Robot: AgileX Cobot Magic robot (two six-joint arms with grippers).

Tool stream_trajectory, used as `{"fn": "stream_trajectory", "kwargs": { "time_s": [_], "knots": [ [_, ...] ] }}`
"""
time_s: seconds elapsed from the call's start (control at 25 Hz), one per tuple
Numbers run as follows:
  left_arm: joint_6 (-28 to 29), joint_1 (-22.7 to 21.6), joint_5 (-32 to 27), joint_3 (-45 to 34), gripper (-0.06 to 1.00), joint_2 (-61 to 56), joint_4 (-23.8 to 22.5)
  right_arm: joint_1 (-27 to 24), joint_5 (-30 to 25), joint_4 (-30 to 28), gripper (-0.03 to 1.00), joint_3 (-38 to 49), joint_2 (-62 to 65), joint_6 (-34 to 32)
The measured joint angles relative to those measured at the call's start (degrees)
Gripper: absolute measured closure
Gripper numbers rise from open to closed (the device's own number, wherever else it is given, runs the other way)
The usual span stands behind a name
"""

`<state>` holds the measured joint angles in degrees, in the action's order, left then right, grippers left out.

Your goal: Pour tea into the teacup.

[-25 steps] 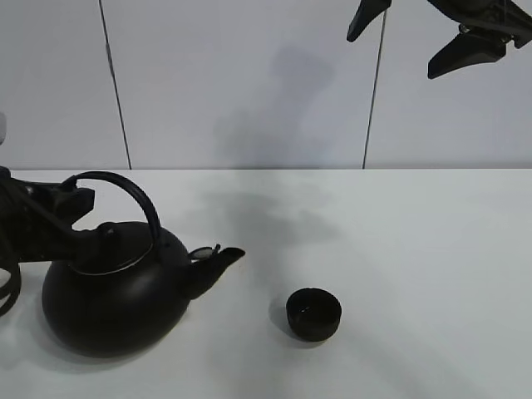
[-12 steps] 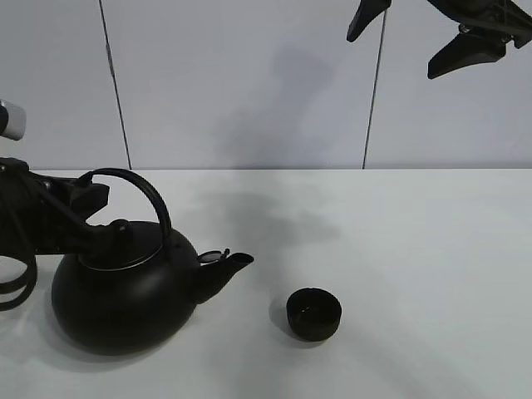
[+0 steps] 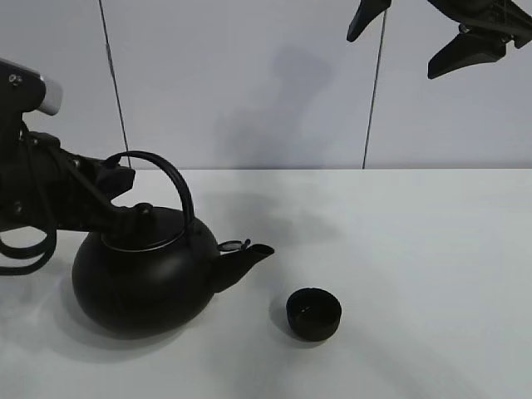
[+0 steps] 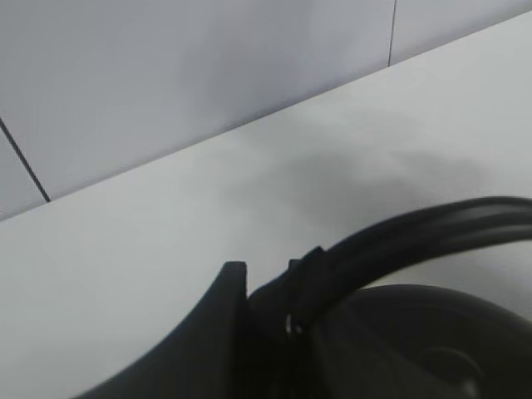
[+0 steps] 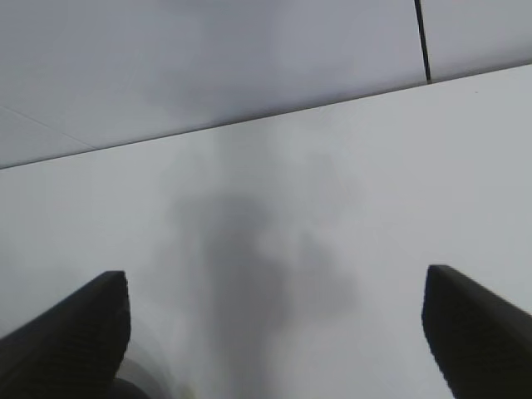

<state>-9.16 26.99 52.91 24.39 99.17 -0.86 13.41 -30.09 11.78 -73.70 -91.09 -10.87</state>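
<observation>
Left gripper (image 3: 116, 179) grips the kettle (image 3: 145, 278) by its handle, spout aimed at the teacup (image 3: 313, 313) just beyond. I judge this the approach: next, spout over cup, then tilt. Right gripper (image 3: 399, 50) hangs wide, high.

Kettle (image 3: 141, 283) black, slight sheen. Teacup (image 3: 313, 313) matte black. Surface (image 3: 416, 241) plain white. Wall (image 3: 249, 83) pale grey, thin dark vertical seams. Left arm (image 3: 50, 208) black, silver-grey cap.
</observation>
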Motion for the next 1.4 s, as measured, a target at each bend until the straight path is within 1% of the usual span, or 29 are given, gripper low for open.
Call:
{"fn": "stream_trajectory", "kwargs": {
  "time_s": [0.24, 0.36, 0.56, 0.68, 1.0, 1.24, 1.4],
  "knots": [
    [-0.42, 0.00, -3.78, 4.33, 0.83, -0.07, -3.02, 0.00, 0.00, 0.00, 0.31, 0.00, 0.00, 0.00],
    [-0.42, 0.00, -4.48, 6.31, 0.83, -0.07, -3.26, 0.00, 0.00, 0.00, 0.31, 0.00, 0.00, 0.00],
    [-0.48, 0.00, -9.23, 9.39, 0.83, -0.07, -3.74, 0.00, 0.00, 0.00, 0.31, 0.00, 0.00, 0.00],
    [-1.18, 0.00, -10.84, 10.89, 0.83, -0.02, -3.74, 0.00, 0.00, 0.00, 0.31, 0.00, 0.00, 0.00],
    [-3.24, 0.00, -12.86, 11.70, 0.83, 0.03, -4.02, 0.00, 0.00, 0.00, 0.31, 0.00, 0.00, 0.00],
    [-3.40, 0.00, -13.34, 11.70, 0.83, 0.03, -6.73, 0.00, 0.00, 0.00, 0.31, 0.00, 0.00, 0.00],
    [-3.40, 0.00, -13.74, 11.94, 0.83, 0.03, -7.70, 0.00, 0.00, 0.00, 0.31, 0.00, 0.00, 0.00]
  ]
}}
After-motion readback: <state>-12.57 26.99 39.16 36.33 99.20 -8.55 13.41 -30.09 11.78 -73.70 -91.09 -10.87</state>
